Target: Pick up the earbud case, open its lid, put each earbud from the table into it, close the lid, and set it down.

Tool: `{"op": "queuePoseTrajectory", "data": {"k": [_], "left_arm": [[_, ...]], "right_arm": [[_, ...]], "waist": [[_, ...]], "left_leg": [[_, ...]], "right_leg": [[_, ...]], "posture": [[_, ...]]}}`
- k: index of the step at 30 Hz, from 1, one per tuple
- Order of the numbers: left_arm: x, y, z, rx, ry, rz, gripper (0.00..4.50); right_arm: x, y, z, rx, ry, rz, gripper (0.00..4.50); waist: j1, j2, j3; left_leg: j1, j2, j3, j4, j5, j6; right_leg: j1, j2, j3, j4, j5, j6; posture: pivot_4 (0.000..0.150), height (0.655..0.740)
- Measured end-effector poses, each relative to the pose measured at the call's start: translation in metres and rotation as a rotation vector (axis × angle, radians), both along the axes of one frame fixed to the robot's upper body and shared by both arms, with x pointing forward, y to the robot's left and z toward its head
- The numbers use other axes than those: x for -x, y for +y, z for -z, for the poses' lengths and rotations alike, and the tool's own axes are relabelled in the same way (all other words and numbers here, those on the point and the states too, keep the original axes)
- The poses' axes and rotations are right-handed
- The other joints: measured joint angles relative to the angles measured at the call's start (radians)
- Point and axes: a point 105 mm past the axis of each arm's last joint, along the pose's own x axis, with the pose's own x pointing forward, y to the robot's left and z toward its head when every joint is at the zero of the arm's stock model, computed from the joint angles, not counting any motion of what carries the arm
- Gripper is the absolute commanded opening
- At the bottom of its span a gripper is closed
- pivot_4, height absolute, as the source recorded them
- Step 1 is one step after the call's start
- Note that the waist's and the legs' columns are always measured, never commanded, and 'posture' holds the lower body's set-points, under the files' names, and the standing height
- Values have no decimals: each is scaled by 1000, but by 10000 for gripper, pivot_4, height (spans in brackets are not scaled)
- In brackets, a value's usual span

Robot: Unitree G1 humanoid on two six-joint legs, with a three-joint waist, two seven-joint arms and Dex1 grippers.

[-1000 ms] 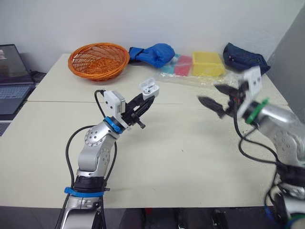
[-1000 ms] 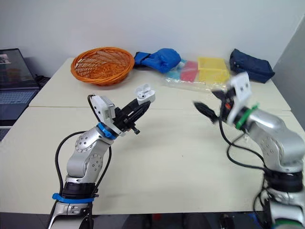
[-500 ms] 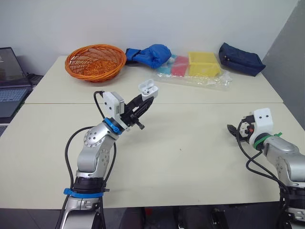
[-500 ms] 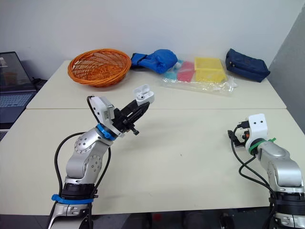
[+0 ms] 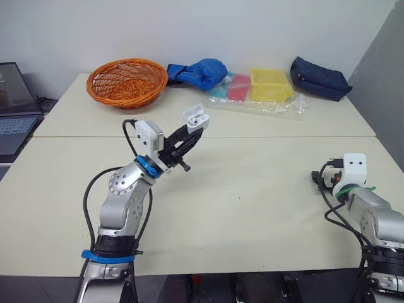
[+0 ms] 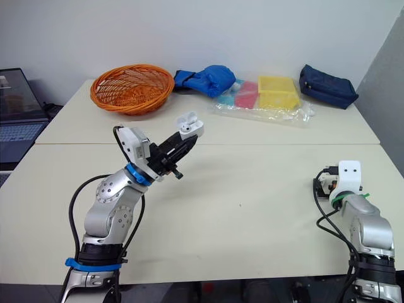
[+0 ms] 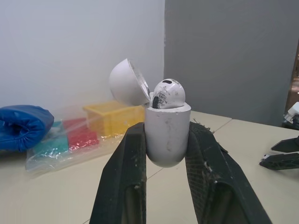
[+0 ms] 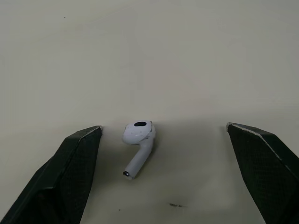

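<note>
My left gripper [image 5: 188, 130] is raised above the table's middle left, shut on the white earbud case [image 5: 196, 117]. In the left wrist view the case [image 7: 167, 133] stands upright between the two fingers [image 7: 124, 182], its lid tipped open, with one earbud [image 7: 167, 94] seated in it. The right gripper [image 5: 319, 181] points down at the table near the right edge. In the right wrist view it [image 8: 163, 126] is open, with the other white earbud [image 8: 138, 145] lying on the table between its fingers, touching neither.
Along the back stand an orange wicker basket [image 5: 126, 81], a blue glove [image 5: 199, 71], a yellow box [image 5: 271, 85] on a plastic bag of coloured pieces, and a dark blue pouch [image 5: 319, 79]. A laptop [image 5: 12, 107] sits beyond the left edge.
The right arm swung from mid-air near the table's middle down to the right edge, and its gripper now hangs over the loose earbud. The left gripper with the case stayed put.
</note>
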Motion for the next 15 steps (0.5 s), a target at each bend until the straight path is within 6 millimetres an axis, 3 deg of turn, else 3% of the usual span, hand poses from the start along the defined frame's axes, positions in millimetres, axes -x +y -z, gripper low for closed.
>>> {"op": "queuePoseTrajectory", "data": {"k": [9,10,15], "left_arm": [[0,-1,-2,0,-5,4,7719],[0,-1,-2,0,-5,4,7719],[0,1,-1,-9,-4,4,7719]], "right_arm": [[-11,4,2,-4,-14,-39,6445],[-11,4,2,-4,-13,-39,4174],[-5,4,2,-34,2,-31,4189]], "waist": [[1,0,0],[1,0,0],[2,0,0]], "left_leg": [[0,0,1,1,0,0],[0,0,1,1,0,0],[0,0,0,0,0,0]], "right_leg": [[1,0,0,0,1,1],[1,0,0,0,1,1],[1,0,0,0,1,1]], "posture": [[1500,7400],[1500,7400],[1500,7400]]}}
